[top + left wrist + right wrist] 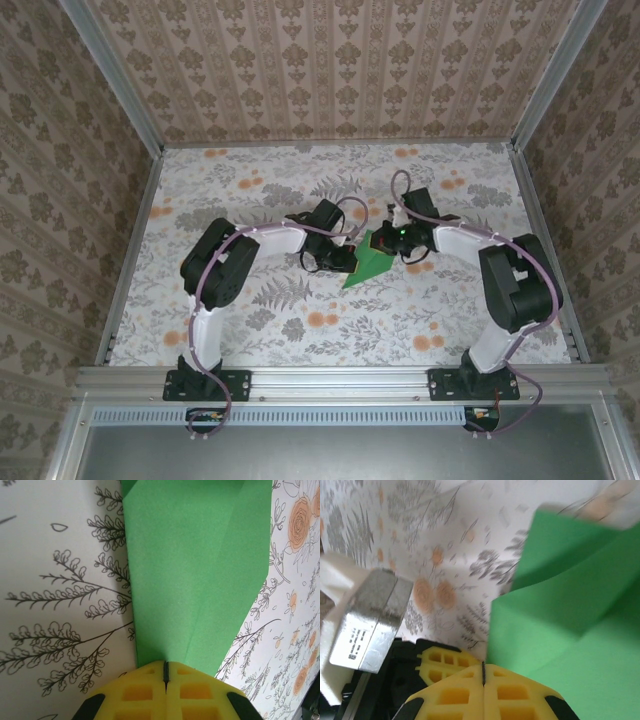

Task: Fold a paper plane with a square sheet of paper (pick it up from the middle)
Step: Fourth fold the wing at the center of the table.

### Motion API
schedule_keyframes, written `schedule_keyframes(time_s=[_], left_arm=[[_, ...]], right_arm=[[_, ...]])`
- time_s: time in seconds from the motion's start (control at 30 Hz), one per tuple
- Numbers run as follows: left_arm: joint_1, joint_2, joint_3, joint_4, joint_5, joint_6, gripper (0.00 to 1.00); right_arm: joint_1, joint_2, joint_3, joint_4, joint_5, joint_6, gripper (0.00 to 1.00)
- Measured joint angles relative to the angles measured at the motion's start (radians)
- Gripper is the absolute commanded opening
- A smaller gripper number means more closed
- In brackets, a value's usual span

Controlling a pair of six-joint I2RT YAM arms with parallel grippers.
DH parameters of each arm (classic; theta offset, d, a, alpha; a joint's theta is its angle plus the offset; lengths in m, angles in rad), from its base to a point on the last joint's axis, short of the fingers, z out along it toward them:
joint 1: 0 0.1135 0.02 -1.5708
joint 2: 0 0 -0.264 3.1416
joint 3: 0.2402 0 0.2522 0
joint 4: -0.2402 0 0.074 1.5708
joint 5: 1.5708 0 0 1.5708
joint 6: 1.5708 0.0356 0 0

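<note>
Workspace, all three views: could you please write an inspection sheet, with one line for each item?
Surface: table with a floral cover, flat.
Job's things: green paper, partly folded and pointed at one end, lies on the table between the arms; creases show in the left wrist view.
Clutter: nothing seen.
Grippers: left gripper shut, tips at the paper's narrow end; right gripper shut, tips at a paper edge; whether either pinches the paper cannot be told.
Cables: purple cables run along both arms, off the paper.
Surroundings: patterned walls on three sides; metal frame at the near edge.
</note>
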Motion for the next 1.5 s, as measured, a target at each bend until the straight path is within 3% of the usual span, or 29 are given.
schedule_keyframes(time_s=[0.2,0.6,0.93,1.23,1.5], left_arm=[[0.005,-0.019,-0.025,-0.004,-0.001,0.007,0.0],[0.005,-0.024,-0.032,-0.005,-0.005,0.007,0.0],[0.01,-0.036,-0.069,0.043,0.012,0.007,0.0],[0.011,-0.039,-0.077,0.054,0.015,0.007,0.0],[0.011,-0.039,-0.077,0.053,0.016,0.007,0.0]], right_arm=[[0.087,0.079,0.005,0.021,0.01,0.016,0.0],[0.074,0.163,0.033,0.022,0.013,0.004,0.0],[-0.096,0.183,0.064,0.0,0.004,-0.026,0.0],[-0.173,0.133,0.106,-0.045,0.076,-0.038,0.0],[-0.052,0.015,0.053,0.019,0.051,-0.014,0.0]])
